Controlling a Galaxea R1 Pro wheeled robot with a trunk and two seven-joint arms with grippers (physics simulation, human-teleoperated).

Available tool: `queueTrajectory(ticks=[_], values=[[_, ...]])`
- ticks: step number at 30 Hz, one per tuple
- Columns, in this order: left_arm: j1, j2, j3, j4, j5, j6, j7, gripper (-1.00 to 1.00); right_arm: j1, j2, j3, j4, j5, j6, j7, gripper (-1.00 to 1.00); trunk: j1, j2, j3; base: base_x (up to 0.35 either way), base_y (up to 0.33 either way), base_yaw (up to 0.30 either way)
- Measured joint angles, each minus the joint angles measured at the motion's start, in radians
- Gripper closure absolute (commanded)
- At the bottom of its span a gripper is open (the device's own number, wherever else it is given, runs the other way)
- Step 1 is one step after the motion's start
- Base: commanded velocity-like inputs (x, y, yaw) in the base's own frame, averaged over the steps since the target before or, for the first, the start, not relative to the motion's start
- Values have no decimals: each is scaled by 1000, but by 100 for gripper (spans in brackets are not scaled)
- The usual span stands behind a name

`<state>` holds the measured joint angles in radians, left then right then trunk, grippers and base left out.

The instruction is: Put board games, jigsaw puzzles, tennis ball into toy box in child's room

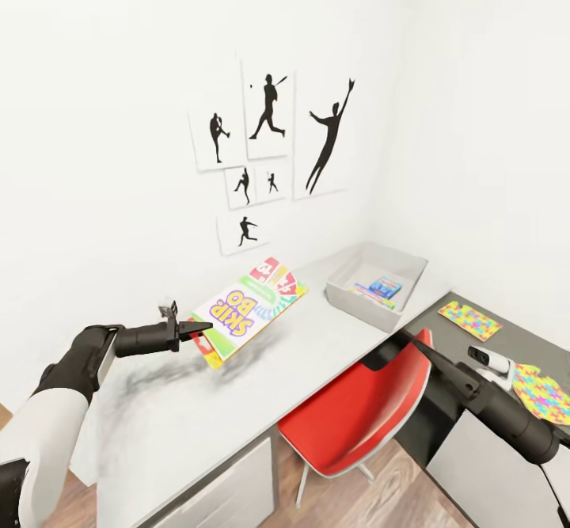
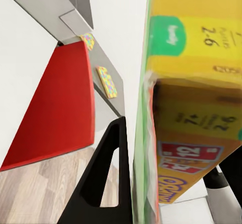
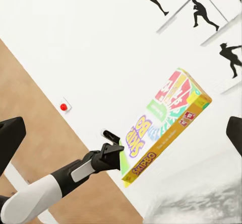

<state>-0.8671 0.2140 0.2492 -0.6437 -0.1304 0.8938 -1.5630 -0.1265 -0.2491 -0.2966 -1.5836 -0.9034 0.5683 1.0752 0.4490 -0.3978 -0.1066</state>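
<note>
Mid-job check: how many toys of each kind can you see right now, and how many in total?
Board games: 3, the large one held by the left gripper, the small blue one and a flat colourful one in the toy box.
Jigsaw puzzles: 2.
Total: 5.

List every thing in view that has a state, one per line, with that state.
Left hand: shut on the Skip-Bo game, holding it by a corner.
Skip-Bo game: lifted clear of the table, tilted.
Toy box: open, with a small blue game and a flat colourful one already inside.
Puzzles: two, lying flat on the dark section, outside the box.
Right hand: open, holding nothing.
Red chair: tucked at the table.
</note>
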Motion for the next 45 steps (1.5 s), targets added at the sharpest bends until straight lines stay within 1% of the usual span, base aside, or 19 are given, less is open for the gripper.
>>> queueTrajectory(ticks=[4, 7, 12, 16, 21, 29, 33, 34, 36, 38, 40, 41, 42, 43, 44, 45], values=[[0, 0, 0, 0, 0, 0, 0, 100, 0, 2, -1, 0, 0, 1, -19, -100, 0, 0, 0, 164, -244, -1], [0, 0, -1, -1, 1, 0, 0, 100, 0, 0, 0, 0, 0, 3, -32, -100, 0, 0, 0, 47, -72, 0], [0, 0, 0, -1, 2, -1, 0, 100, 0, 3, -1, 0, 0, 1, -33, -100, 0, 0, 5, 9, -45, 0], [0, 0, 0, -1, 2, -4, 0, 100, 0, -1, -2, 0, -1, 1, -31, -100, 0, 0, 9, 1, -142, 0], [0, 0, 0, -1, 4, -28, 0, 100, 0, -2, -2, -1, -1, 1, -31, -100, 0, 0, 9, 0, -157, 0], [0, -1, 0, -1, 4, -33, 0, 100, 0, -1, -2, 0, 0, 2, -37, -100, 0, 0, 10, 0, -51, 0], [0, -1, 0, -1, 4, -33, 0, 100, 0, 0, 0, -1, 5, 8, -66, -100, 0, 0, 10, 0, -193, 0], [0, -2, 0, -1, 4, -33, 0, 100, -1, 0, 1, -3, 13, 11, -90, -100, 0, 0, 10, 0, -257, 0], [0, -5, 0, -1, 3, -34, 0, 100, -2, -1, 1, -5, 30, 21, -168, -100, 0, 0, 10, 0, -236, 0], [0, -7, 0, -3, 3, -34, 0, 100, -6, 0, -1, -5, 39, 61, -278, -100, 0, 0, 10, 0, -115, 0], [0, -8, 0, -4, 3, -34, 0, 100, -11, -4, -8, -6, 42, 118, -403, -100, 0, 0, 10, 0, -47, 0], [0, -8, 1, -4, 3, -34, 0, 100, -12, -6, -21, -6, 42, 144, -454, -100, 0, 0, 10, 0, -29, 0], [0, -8, 1, -4, 3, -34, 0, 100, -12, -6, -32, -7, 41, 154, -475, -100, 0, 0, 10, 0, -19, 0], [0, -8, 1, -4, 3, -34, 0, 100, -12, -7, -59, -5, 39, 169, -500, -100, 0, 0, 10, 0, -12, 0], [0, -8, 2, -4, 3, -33, 0, 100, -10, -8, -92, -5, 35, 180, -512, -100, 0, 0, 10, 0, -8, 0], [0, -8, 2, -4, 3, -34, 0, 100, -7, -6, -125, -4, 33, 186, -508, -100, 0, 0, 10, 0, -5, 0]])
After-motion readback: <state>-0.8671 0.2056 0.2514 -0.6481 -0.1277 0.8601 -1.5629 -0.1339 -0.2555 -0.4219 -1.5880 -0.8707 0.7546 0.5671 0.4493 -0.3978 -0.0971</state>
